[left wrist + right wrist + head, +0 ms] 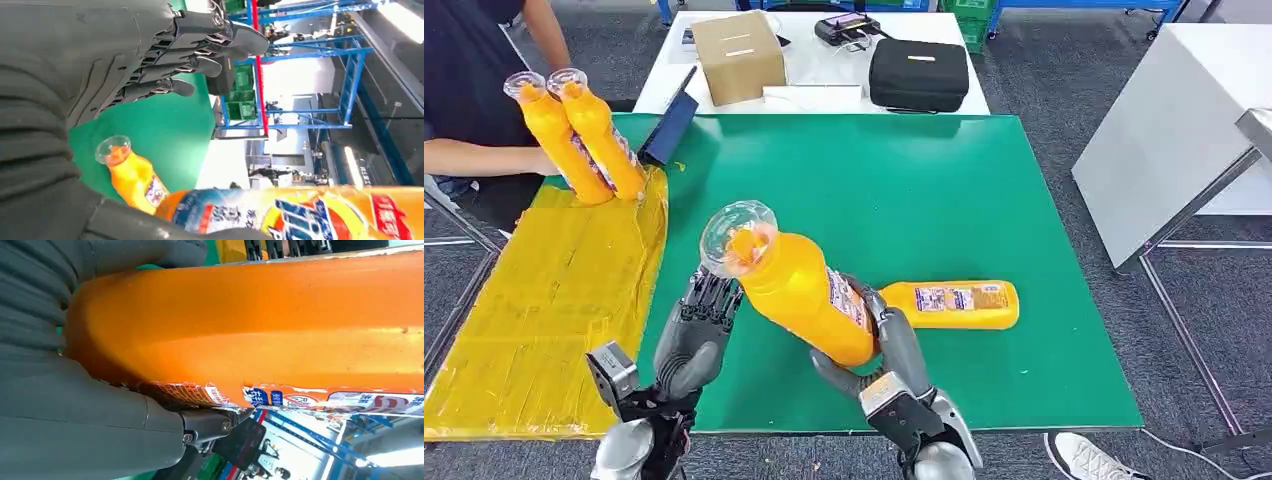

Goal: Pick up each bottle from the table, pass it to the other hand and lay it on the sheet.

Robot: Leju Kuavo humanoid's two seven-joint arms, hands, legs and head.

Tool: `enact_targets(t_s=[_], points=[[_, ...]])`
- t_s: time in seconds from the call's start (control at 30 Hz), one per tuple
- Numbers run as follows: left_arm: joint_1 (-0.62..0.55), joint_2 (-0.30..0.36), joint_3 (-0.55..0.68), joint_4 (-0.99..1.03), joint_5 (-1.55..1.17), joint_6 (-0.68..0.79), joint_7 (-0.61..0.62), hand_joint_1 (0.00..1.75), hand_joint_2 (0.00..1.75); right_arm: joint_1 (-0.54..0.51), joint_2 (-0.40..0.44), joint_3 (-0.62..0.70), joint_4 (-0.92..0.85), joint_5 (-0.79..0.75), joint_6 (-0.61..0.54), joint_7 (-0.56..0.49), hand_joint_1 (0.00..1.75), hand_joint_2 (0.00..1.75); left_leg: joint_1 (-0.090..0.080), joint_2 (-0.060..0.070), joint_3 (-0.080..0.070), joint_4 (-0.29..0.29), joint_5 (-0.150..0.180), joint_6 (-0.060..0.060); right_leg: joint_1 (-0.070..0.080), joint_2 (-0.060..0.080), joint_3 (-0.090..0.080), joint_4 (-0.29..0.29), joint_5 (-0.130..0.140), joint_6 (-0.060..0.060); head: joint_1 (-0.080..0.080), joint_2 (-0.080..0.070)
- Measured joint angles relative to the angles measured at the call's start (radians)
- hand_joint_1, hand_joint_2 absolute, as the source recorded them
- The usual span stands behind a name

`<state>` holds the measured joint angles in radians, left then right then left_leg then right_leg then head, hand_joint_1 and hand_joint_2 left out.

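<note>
1. The green desk [944,200] fills the middle of the head view, with a yellow sheet [554,310] covering its left side, from the upper left down to the lower left of the frame.
2. A white table [824,60] sits at top centre, carrying a cardboard box [737,55] and a black case [919,73].
3. A person [474,90] at the upper left steadies two orange bottles [584,140] standing on the sheet's top edge.
4. The right robot hand [879,350], low and right of centre, is wrapped around the base of a tilted orange bottle [799,290], its clear cap pointing to the upper left.
5. The left robot hand [696,330], low and left of centre, has its fingers spread and holds nothing, just beside that bottle's neck.
6. Another bottle [954,303] lies flat on the desk, right of centre.
</note>
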<state>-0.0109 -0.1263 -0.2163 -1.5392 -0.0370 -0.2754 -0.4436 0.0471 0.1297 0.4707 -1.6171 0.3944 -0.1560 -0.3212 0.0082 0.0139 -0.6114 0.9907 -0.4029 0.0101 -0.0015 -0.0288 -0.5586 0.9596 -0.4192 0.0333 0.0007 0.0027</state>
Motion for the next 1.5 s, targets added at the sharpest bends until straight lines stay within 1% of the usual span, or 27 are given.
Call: enact_targets(t_s=[0.07,0.2,0.33,0.43,0.6,0.73,0.93,0.97,1.0,1.2,1.5], points=[[0.001,0.000,-0.006,-0.003,-0.009,0.003,-0.008,0.00,1.75,-0.004,0.002,0.003,0.008,0.000,0.002,0.006,1.75,1.75,0.000,0.000,0.000,0.000,0.000,0.000,0.000,0.000,0.000,0.000,0.000,0.000,0.000,0.000],[0.006,-0.001,-0.025,-0.031,-0.078,0.036,-0.062,0.00,1.75,-0.013,0.006,0.010,0.038,-0.004,0.025,0.031,1.75,1.75,0.000,0.000,-0.001,0.000,0.000,0.000,0.000,0.000,-0.001,0.000,0.000,0.000,0.000,0.000],[0.006,-0.004,-0.050,-0.056,-0.109,0.046,-0.081,0.00,1.75,-0.019,0.012,0.024,0.086,0.023,0.042,0.043,1.75,1.75,0.000,0.000,-0.001,0.000,0.000,0.000,0.000,0.000,-0.001,0.000,0.000,0.000,0.000,0.000],[0.005,-0.004,-0.065,-0.060,-0.111,0.046,-0.082,0.00,1.75,-0.019,0.012,0.035,0.115,0.042,0.055,0.052,1.75,1.75,0.000,0.000,-0.001,0.000,0.000,0.000,0.000,0.000,-0.001,0.000,0.000,0.000,0.000,0.000],[-0.010,-0.005,-0.082,-0.041,-0.119,0.027,-0.062,0.00,1.75,-0.020,0.015,0.078,0.165,0.056,0.114,0.071,1.75,1.75,0.000,0.000,-0.001,0.000,0.000,0.000,0.000,0.000,-0.001,0.000,0.000,0.000,0.000,0.000],[-0.015,0.000,-0.092,-0.006,-0.122,0.015,-0.050,0.00,1.75,-0.021,0.021,0.113,0.186,0.074,0.116,0.072,1.75,1.75,0.000,0.000,-0.001,0.000,0.000,0.000,0.000,0.000,-0.002,0.000,0.000,0.000,0.000,0.000],[-0.024,0.011,-0.093,0.022,-0.119,-0.002,-0.027,0.00,1.75,-0.031,0.021,0.129,0.202,0.085,0.117,0.078,1.75,1.75,0.000,0.000,-0.002,0.000,0.000,0.000,0.000,0.000,-0.002,0.000,0.000,0.000,0.000,0.000],[-0.027,0.016,-0.093,0.037,-0.120,-0.008,-0.013,1.61,1.75,-0.034,0.020,0.137,0.203,0.096,0.117,0.081,1.75,1.75,0.000,0.000,-0.002,0.000,0.000,0.000,0.000,0.000,-0.002,0.000,0.000,0.000,0.000,0.000],[-0.031,0.021,-0.095,0.048,-0.123,-0.010,-0.006,1.75,1.75,-0.038,0.018,0.144,0.203,0.103,0.117,0.084,1.75,1.75,0.000,0.000,-0.002,0.000,0.000,0.000,0.000,0.000,-0.002,0.000,0.000,0.000,0.000,0.000],[-0.042,0.045,-0.116,0.111,-0.176,0.014,-0.008,1.75,1.75,-0.054,0.004,0.174,0.203,0.116,0.117,0.111,1.75,1.75,0.000,0.000,-0.002,0.000,0.000,0.000,0.000,0.000,-0.002,0.000,0.000,0.000,0.000,0.000],[-0.042,0.054,-0.121,0.125,-0.173,0.017,-0.010,1.75,1.75,-0.059,0.000,0.187,0.210,0.114,0.117,0.113,1.75,1.75,0.000,-0.001,-0.003,0.000,0.000,0.000,0.000,-0.001,-0.002,0.000,0.000,0.000,0.000,0.000]])
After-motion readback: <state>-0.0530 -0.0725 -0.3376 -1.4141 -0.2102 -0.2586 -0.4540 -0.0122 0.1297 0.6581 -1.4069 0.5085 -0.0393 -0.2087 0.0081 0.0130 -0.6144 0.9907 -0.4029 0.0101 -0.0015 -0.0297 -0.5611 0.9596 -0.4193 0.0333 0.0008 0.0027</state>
